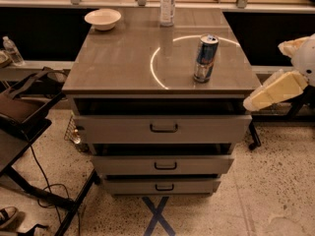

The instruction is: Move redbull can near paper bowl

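A grey drawer cabinet [123, 68] is standing mid-floor. The cream gripper [273, 91] is hanging beside its front-right corner; it is fully open. The paper bowl [102, 18] is sitting back-left. The redbull can [205, 58] is standing upright front-right, near the gripper, untouched.

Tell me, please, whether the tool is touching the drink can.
Apart. The camera view shows the tool beyond the right side of the cabinet, a clear gap from the drink can standing on top.
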`<state>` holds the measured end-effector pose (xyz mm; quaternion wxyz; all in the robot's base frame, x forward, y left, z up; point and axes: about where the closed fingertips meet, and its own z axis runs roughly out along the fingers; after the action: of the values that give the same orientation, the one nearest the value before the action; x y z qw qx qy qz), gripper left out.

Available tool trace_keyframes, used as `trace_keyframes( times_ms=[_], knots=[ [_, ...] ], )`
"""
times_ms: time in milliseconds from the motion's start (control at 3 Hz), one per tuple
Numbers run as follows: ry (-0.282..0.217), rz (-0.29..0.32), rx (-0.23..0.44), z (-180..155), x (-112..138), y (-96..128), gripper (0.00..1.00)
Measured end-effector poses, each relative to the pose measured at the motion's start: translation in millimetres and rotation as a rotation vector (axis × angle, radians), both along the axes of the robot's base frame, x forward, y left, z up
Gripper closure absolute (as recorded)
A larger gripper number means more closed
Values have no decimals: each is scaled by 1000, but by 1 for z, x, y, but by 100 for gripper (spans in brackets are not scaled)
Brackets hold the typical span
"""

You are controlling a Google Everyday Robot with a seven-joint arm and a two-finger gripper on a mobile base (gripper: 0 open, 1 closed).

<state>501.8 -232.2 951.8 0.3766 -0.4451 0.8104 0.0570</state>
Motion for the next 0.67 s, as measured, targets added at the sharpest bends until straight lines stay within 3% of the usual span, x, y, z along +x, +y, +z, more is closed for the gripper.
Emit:
trace_keyframes(
  times_ms=[333, 667],
  knots=[
    [-167, -67, 147, -9, 22, -16, 0],
    [-321, -122, 224, 1, 49, -26, 0]
  ],
)
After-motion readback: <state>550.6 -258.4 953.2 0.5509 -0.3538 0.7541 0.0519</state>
